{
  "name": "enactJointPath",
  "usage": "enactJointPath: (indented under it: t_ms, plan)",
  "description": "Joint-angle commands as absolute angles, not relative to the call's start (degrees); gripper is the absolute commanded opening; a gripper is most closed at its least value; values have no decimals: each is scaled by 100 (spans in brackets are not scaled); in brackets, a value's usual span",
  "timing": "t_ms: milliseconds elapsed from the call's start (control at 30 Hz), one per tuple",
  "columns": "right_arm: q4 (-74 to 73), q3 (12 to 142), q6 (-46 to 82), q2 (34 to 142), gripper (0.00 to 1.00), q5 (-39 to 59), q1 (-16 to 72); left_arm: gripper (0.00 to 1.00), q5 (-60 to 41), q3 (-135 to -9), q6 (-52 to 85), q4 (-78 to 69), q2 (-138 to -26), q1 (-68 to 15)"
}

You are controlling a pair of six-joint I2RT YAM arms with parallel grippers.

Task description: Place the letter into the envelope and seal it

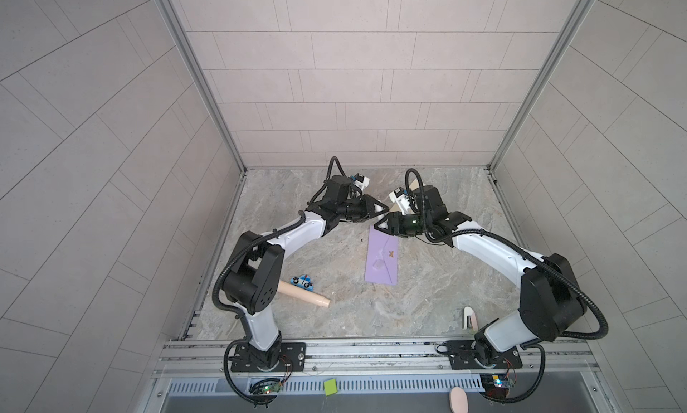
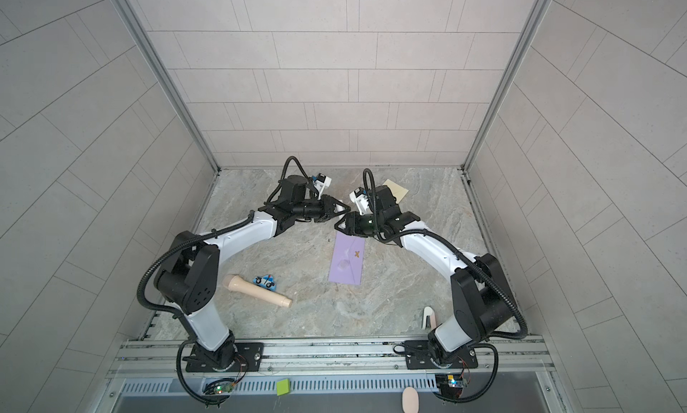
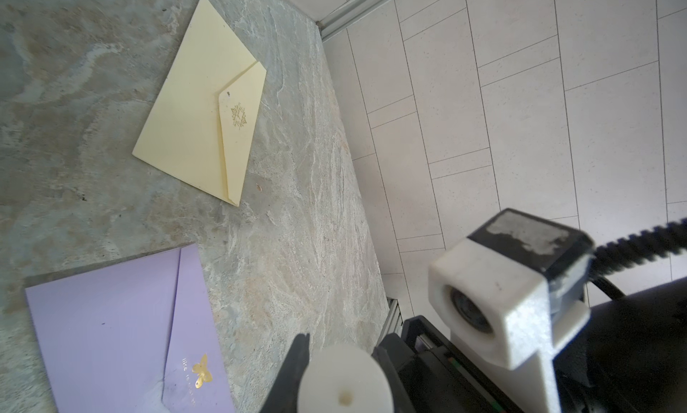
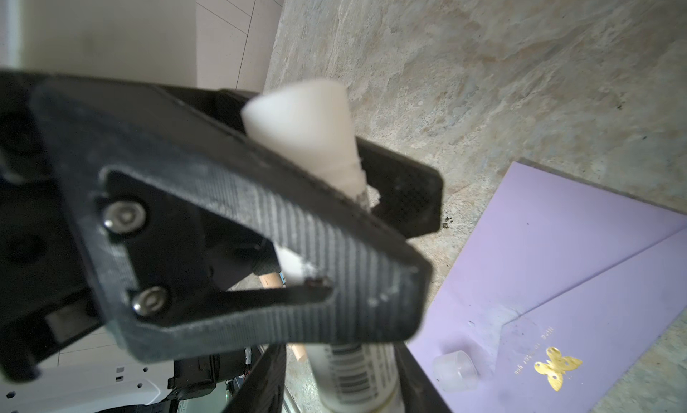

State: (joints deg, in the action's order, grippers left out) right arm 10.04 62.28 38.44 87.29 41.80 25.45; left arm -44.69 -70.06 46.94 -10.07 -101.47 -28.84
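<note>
A purple envelope [image 1: 381,258] [image 2: 345,258] [image 3: 111,336] [image 4: 557,262] lies flat mid-table, its flap down, with a gold butterfly on it. A clear cap [image 4: 455,370] rests on the envelope. Above its far end both grippers meet around a white glue stick [image 3: 344,381] [image 4: 353,370]. My left gripper [image 1: 386,209] [image 3: 341,346] is shut on the stick's white end. My right gripper [image 1: 375,227] [image 4: 336,374] stands open, its jaws flanking the barcoded tube with a gap on one side. The letter is out of view.
A cream envelope [image 3: 197,106] [image 2: 396,190] lies at the back right behind the right arm. A beige wooden roller [image 1: 303,294] and a blue toy car [image 1: 302,281] sit front left. A small white stapler-like object [image 1: 469,317] stands near the right arm's base.
</note>
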Motion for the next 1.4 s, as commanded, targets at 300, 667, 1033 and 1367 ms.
enactJointPath:
  t_ms: [300,667,1033,1367]
  plan:
    - [1164,6292,3778,8521,20,3778,2529,0,-4235,-6934,4756,-1037,-9921,-2831]
    - [3638,7546,3013,8936,6,-945,3830,0,-3456,-8355,4790,1822,-10346,-2830]
    - [4388,8584,2723,9740,8,-3856,5309,0,-3561,-8891,4819,2511,-10571,-2830]
    - [1940,6839,3067,8051,49,2539,3319,0,-4148,-8486,4711,1697,-10395,-2804]
